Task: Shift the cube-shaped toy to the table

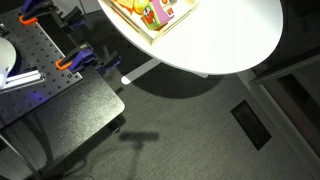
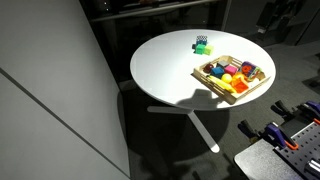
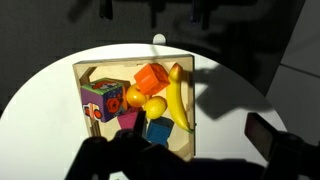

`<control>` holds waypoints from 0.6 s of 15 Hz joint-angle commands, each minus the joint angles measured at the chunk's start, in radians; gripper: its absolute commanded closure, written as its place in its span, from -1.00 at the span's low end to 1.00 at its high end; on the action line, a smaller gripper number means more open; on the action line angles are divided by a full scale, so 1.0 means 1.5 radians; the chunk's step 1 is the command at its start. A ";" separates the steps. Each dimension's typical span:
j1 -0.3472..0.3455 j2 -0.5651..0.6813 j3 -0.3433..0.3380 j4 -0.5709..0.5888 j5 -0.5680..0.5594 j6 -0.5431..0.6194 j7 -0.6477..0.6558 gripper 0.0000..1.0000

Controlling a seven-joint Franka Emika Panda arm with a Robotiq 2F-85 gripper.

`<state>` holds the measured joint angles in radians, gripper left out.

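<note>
Dark carpet floor (image 1: 190,135) w/ black hatch (image 1: 250,125) right of perforated bench (image 1: 45,55) (orange clamps (image 1: 68,63) on its edge); dim light.

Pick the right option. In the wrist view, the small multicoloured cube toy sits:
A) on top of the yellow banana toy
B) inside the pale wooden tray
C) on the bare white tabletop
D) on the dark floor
B: the multicoloured cube-shaped toy lies within the walls of the pale wooden tray, at its left side, and not on the bare top of the round white table.
</note>
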<state>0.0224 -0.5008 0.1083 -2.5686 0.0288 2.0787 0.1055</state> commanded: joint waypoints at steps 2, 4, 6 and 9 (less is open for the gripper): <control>-0.024 0.075 -0.007 0.049 -0.041 -0.014 0.036 -1.00; -0.035 0.101 -0.012 0.054 -0.066 -0.006 0.036 -1.00; -0.044 0.124 -0.020 0.056 -0.101 0.007 0.024 -1.00; -0.054 0.151 -0.032 0.049 -0.167 0.053 0.010 -1.00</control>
<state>-0.0452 -0.3186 0.0761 -2.5117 -0.1420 2.1088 0.1351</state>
